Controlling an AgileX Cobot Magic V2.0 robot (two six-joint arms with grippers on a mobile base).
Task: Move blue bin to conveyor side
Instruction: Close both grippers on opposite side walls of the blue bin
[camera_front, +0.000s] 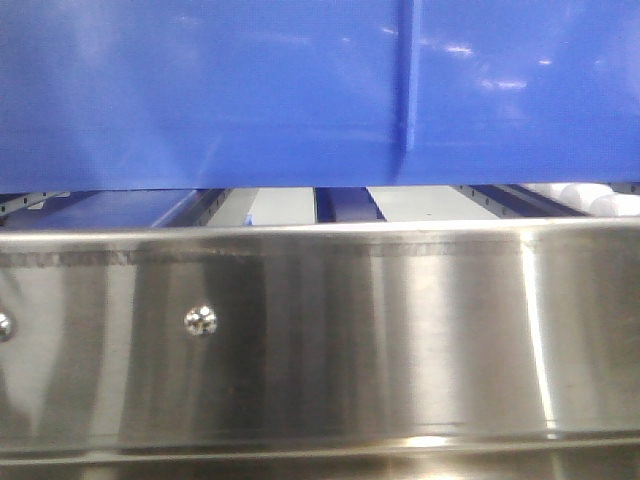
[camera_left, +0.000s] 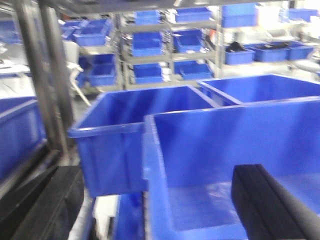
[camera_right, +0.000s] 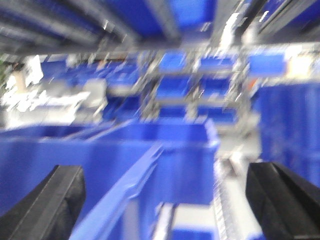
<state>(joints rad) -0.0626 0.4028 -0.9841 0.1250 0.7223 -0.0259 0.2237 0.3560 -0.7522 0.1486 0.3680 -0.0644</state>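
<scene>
blue plastic fills the upper half of the front view: the blue bin (camera_front: 200, 90), one vertical rib (camera_front: 405, 90) right of centre, its lower edge above a brushed steel rail (camera_front: 320, 340) with a screw (camera_front: 200, 320) at left. in the left wrist view the bin's rim and near wall take the lower right, a second blue bin (camera_left: 120, 145) just behind at centre. the left tool (camera_left: 272, 202) shows two black fingers, spread wide apart. the right tool (camera_right: 165, 172) is spread wide in a blurred view, a blue rim (camera_right: 125, 195) between its fingers.

The blue bin (camera_left: 210, 145) stands before another bin (camera_left: 115, 150), with shelving (camera_left: 169, 30) behind both.
</scene>
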